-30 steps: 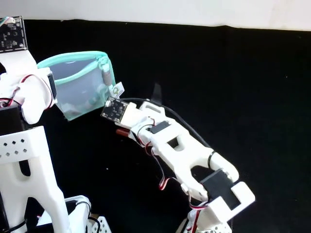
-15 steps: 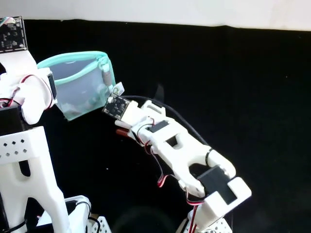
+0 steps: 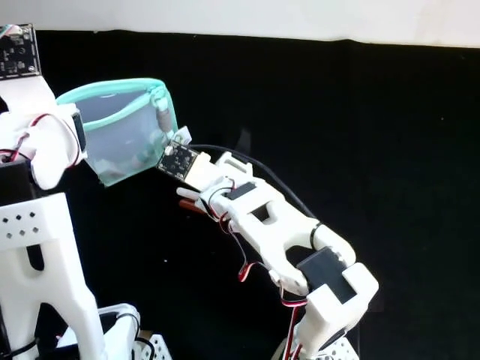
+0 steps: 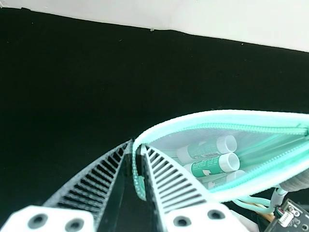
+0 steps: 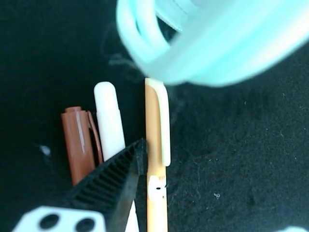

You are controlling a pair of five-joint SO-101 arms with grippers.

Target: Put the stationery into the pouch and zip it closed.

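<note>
at the left, the left hand is clamped together on the rim of a teal mesh pouch, holding it up off the black worktop with its mouth gaping open. inside the pouch lie several teal sticks with white caps, so part of the stationery is already packed.

to the right, the right hand hovers at the pouch's zipper end, its jaws apart and gripping nothing. beneath it, side by side on the worktop, lie a brown pen, a white pen and an orange pen, with the orange one between the open jaws.

by my reading, the task is partway through: these three pens have yet to go in, and the zip is not yet drawn.
</note>
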